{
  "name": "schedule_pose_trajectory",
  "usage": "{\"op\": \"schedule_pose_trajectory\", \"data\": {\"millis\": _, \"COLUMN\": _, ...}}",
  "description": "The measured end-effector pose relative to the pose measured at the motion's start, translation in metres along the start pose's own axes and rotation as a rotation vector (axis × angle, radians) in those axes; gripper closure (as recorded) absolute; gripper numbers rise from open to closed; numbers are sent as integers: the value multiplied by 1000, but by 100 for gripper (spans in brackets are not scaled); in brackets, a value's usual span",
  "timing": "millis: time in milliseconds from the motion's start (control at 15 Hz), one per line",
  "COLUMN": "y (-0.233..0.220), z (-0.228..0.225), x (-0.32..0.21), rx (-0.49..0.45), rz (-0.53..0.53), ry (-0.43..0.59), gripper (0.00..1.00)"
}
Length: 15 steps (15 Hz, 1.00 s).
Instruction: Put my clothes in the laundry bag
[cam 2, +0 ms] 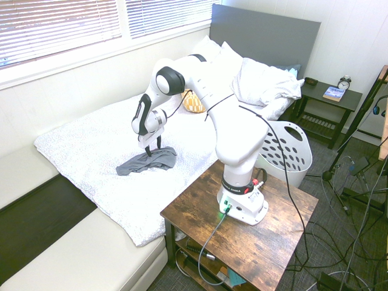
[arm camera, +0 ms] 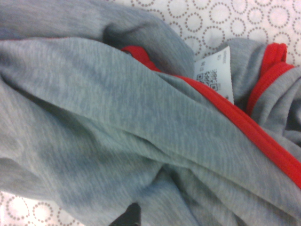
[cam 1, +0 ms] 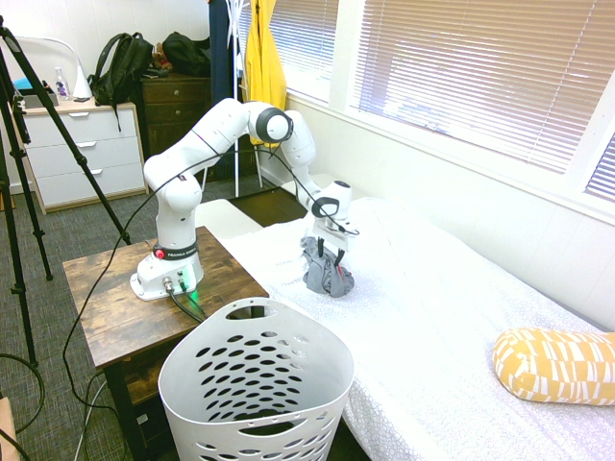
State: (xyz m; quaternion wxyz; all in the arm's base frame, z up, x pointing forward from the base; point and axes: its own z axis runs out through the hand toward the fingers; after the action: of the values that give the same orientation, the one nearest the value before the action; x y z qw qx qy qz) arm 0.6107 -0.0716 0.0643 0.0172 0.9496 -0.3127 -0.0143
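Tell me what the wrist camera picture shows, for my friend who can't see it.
Crumpled soft grey clothes with bright red trim fill almost the whole close-up picture. A small white printed label pokes out of the folds, and a white bed cover dotted with grey rings shows behind.

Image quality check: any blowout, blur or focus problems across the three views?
First exterior view: the window blinds glare bright, the clothes stay readable. Second exterior view: evenly lit, wide-angle bowing at the edges, the laundry basket clear. Wrist view: grey fabric and white label fairly sharp, print too small to read.
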Motion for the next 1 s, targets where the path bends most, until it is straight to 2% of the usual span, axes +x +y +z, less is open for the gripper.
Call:
{"op": "schedule_pose_trajectory", "data": {"millis": 467, "y": -2, "z": 33, "x": 13, "rx": -27, "rz": 13, "ry": -5, "gripper": 0}}
{"op": "schedule_pose_trajectory", "data": {"millis": 533, "y": -2, "z": 37, "x": 12, "rx": -31, "rz": 12, "ry": -10, "gripper": 100}}
{"op": "schedule_pose_trajectory", "data": {"millis": 1000, "y": -5, "z": 46, "x": 6, "rx": -33, "rz": 11, "ry": -24, "gripper": 100}}
